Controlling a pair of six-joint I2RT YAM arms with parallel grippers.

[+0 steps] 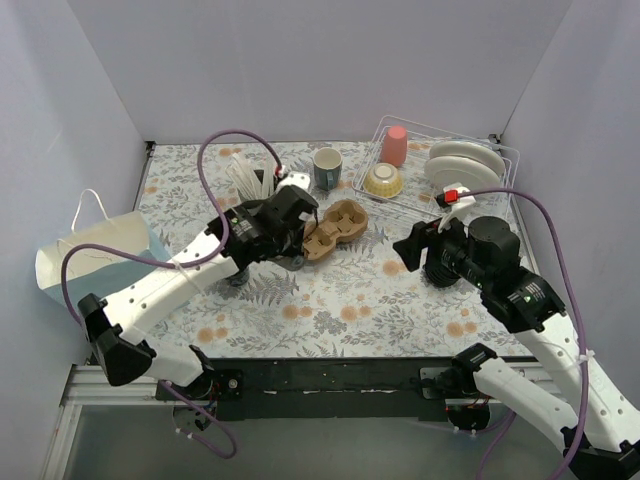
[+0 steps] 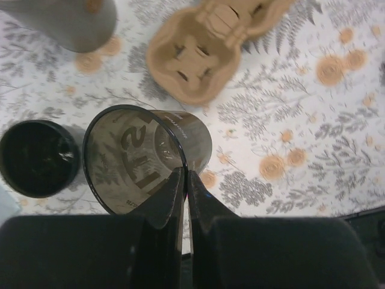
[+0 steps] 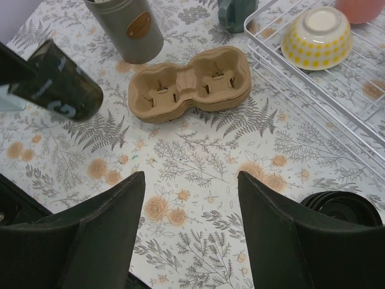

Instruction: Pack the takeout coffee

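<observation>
Cup [image 2: 150, 153] sat at the centre of the left wrist view, dark, lidless and tilted. Its rim was pinched between the fingers of the left gripper [image 2: 185, 174], one inside and one outside. The carrier [image 2: 204, 54] lay at the upper middle with the wells in view empty. A second cup [image 2: 39, 158] stood at the left edge; from straight above it was hard to say whether it wore a lid. A grey cup [image 2: 72, 21] was cut off at the upper left.

In the right wrist view the right gripper [image 3: 191, 177] hung spread wide over the table [image 3: 198, 156], holding nothing. The held cup showed slanted at the upper left, apart from the carrier at the upper middle. A black lid [image 3: 340, 208] showed at the lower right, partly hidden behind a finger, so what lay under it could not be seen.

In the top view the left arm covered most of the held cup at the centre, just left of the carrier. A bag [image 1: 95, 255] stood at the left edge.

By my reading nothing was packed yet. No cup was in the carrier, the held cup had no lid, and the bag was not yet in use.
</observation>
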